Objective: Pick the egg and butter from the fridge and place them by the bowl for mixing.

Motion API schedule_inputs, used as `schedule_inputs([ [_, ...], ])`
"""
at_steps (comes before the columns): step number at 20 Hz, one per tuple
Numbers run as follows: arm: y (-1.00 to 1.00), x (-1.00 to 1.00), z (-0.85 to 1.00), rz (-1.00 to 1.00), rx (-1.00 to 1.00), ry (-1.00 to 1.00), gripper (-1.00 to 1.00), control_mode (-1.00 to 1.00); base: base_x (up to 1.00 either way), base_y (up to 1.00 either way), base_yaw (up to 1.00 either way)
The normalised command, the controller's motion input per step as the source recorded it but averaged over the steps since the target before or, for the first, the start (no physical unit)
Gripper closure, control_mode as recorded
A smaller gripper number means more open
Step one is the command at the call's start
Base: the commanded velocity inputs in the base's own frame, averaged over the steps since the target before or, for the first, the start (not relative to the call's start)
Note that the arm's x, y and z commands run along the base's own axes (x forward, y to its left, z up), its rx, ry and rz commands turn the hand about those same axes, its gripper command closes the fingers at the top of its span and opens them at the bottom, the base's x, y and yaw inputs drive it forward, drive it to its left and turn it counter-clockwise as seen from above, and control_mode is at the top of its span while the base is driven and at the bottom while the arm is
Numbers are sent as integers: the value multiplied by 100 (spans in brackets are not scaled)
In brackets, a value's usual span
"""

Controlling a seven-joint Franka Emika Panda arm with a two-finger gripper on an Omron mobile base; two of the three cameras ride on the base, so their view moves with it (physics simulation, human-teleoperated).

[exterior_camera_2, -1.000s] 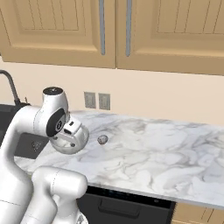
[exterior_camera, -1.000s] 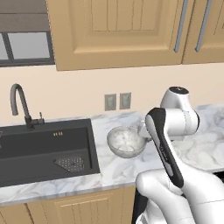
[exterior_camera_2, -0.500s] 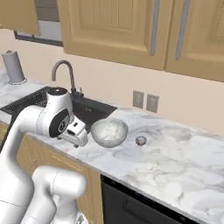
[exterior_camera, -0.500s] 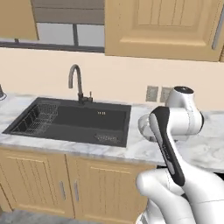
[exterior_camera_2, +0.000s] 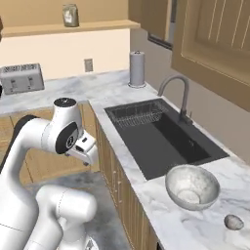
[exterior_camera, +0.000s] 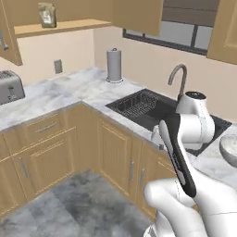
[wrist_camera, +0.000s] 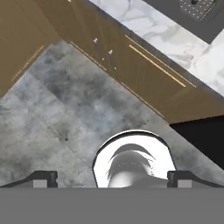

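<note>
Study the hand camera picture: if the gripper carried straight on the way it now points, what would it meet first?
The open gripper points downward. Straight ahead lies the grey mottled floor in front of the wooden cabinet doors. Nothing seems to stand between, so the floor would probably come first, though depth is hard to judge.

Grey mottled floor [wrist_camera: 48, 109] lies below — wooden cabinet fronts [wrist_camera: 109, 57] cross above it. A marble counter [wrist_camera: 175, 39] runs past them. The gripper [wrist_camera: 110, 179] — fingertips set wide apart — holds nothing.
</note>
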Motion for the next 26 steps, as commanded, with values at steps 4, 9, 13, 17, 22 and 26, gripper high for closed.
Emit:
schedule_inputs([
  [4,0,0,0,0,0,0,-100,100,-2,0,100],
  [9,0,0,0,0,0,0,-100,100,-2,0,100],
  [13,0,0,0,0,0,0,-100,100,-2,0,100],
  [17,0,0,0,0,0,0,-100,100,-1,0,100],
  [22,0,0,0,0,0,0,-100,100,8,0,99],
  [26,0,0,0,0,0,0,-100,100,59,0,62],
])
